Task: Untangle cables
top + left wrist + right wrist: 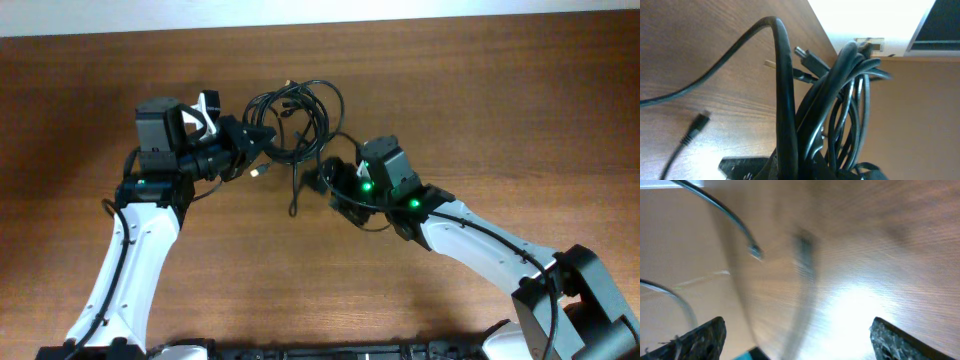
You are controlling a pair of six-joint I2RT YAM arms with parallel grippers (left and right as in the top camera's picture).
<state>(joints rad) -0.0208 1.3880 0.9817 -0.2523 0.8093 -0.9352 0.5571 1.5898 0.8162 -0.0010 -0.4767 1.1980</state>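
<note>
My left gripper [255, 138] pinches the cables [295, 108], which are looped just beyond it. The right gripper [325, 178], near it, has its fingers spread and empty. The cables look light, floppy and snag-prone; I'd take the loose plug end [293, 209].

Brown wood-grain desk [480, 110]: smooth, faint sheen, bright glare patch. Thin black cables [785, 100]: smooth rubbery jackets, semi-gloss. Right tool [800, 339]: black fingers [705, 340] matt, coarse-grained. White arm shells [140, 250] beside cables: smooth plastic, slightly glossy.
</note>
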